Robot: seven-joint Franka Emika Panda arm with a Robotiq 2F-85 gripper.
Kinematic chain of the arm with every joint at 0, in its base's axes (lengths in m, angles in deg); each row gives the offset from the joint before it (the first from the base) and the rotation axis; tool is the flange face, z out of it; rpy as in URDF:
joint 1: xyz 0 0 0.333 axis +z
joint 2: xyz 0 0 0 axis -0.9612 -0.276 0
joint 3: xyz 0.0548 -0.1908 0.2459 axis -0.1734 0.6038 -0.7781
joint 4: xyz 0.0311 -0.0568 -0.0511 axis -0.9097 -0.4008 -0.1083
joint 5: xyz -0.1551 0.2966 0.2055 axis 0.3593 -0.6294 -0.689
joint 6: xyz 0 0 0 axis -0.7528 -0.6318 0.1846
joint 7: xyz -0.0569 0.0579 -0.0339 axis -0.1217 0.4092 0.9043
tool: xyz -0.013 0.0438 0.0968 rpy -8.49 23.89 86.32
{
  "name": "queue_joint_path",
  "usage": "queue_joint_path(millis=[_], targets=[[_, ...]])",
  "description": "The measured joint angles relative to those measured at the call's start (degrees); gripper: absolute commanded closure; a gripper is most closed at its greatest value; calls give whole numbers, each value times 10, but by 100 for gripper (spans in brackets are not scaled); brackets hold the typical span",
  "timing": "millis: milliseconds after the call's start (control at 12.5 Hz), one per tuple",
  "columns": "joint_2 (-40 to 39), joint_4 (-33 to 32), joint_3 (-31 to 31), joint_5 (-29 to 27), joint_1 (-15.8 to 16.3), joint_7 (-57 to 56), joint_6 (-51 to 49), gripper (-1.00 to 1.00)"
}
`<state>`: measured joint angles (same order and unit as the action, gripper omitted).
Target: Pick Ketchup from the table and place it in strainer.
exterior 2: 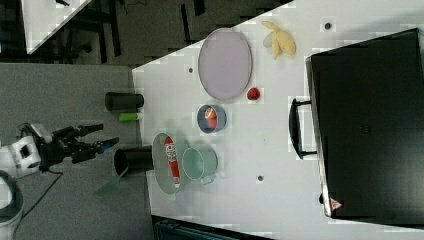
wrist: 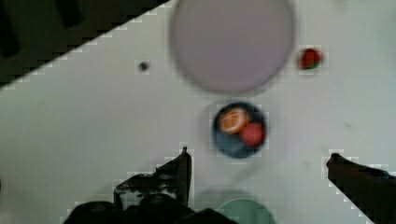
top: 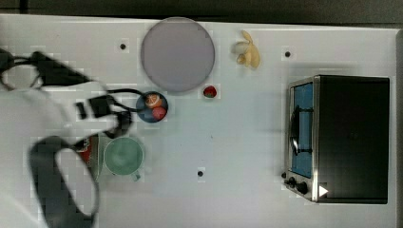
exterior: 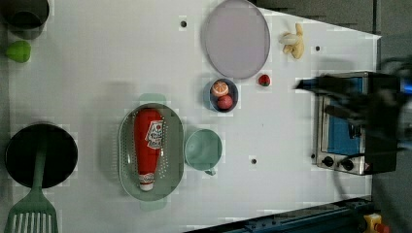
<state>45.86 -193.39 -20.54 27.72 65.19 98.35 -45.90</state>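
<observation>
While the Ketchup point(exterior: 147, 145) lies lengthwise inside the strainer point(exterior: 127, 160), the tool point(exterior 2: 102, 136) hangs wide and empty — well off to the right view's left.

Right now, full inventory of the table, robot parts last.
Ketchup: 1, red with white label, lying inside the strainer.
strainer: 1, pale green, the left view's lower left of centre.
cup: 1, green with handle, beside the strainer.
bowl: 1, dark blue, holding two round fruits, orange and red.
plate: 1, grey-lilac, far edge of the table.
strawberry: 1, red with green top, next to the plate.
banana: 1, pale yellow, peeled, far edge.
toaster oven: 1, black and silver, the left view's right.
pot: 1, black, with a green spatula resting on it.
dark cup: 1, the left view's top left corner.
small green object: 1, beside the dark cup.
gripper: 1, black, open, holding nothing.
</observation>
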Motion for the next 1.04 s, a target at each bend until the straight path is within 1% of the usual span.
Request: queue_joint_path(millis=[80,160,240,400,480,640,800,1040], targets=[[14,8,29,-7,-6,1,-20,-100],[18,17,65,-11,-6,3,-34,-100],[16,30,96,-22,-13,3,-53,-100],[4,48,132,-27,-47,3,-108,-100],[-4,58,150,-28,-58,3,-141,-100],[-11,57,187,-30,-62,2,-179,-100],[-13,58,202,-33,-71,-2,-190,-100],[-17,61,207,-33,-67,-4,-190,-100]])
